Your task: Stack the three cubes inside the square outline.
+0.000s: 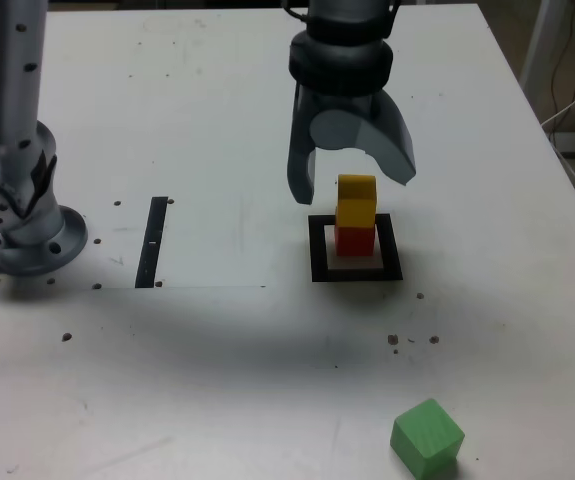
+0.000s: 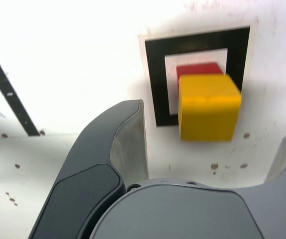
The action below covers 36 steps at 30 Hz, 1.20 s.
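Note:
The red cube [image 1: 355,240] rests inside the square outline [image 1: 319,262], and the yellow cube [image 1: 356,200] sits on top of it. From the wrist view the yellow cube [image 2: 208,106] covers most of the red cube [image 2: 196,69] within the square outline [image 2: 156,79]. My gripper [image 1: 352,185] hangs open just above and behind the stack, its jaws spread to either side and holding nothing. The green cube [image 1: 427,437] lies alone near the front edge, toward the exterior view's right.
A thin black bar [image 1: 153,241] lies on the table at the exterior view's left, near the arm's grey base [image 1: 22,225]. The same black bar [image 2: 8,89] shows in the wrist view. Cables hang off the table's far right.

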Available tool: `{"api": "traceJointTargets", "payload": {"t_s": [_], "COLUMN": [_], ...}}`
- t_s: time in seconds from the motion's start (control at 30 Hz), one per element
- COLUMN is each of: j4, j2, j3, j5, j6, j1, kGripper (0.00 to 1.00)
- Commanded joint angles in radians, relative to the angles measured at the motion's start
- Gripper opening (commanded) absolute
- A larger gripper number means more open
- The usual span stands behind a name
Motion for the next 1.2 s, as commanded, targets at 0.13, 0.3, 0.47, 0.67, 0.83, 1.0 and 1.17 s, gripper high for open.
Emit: {"api": "traceJointTargets", "payload": {"t_s": [0.13, 0.3, 0.47, 0.67, 0.83, 1.0, 1.17], "j4": [0.039, 0.049, 0.072, 0.108, 0.146, 0.175, 0.200], "j2": [-0.021, -0.004, 0.026, 0.056, 0.079, 0.115, 0.161], "j3": [-0.053, -0.081, -0.108, -0.175, -0.248, -0.327, -0.410], "j5": [0.003, 0.003, 0.004, 0.003, 0.003, -0.002, -0.012], "j6": [-0.038, -0.085, -0.146, -0.206, -0.252, -0.283, -0.302], "j1": [-0.062, -0.126, -0.201, -0.293, -0.363, -0.420, -0.469], "kGripper": [0.99, 0.99, 1.00, 1.00, 1.00, 1.00, 1.00]}}
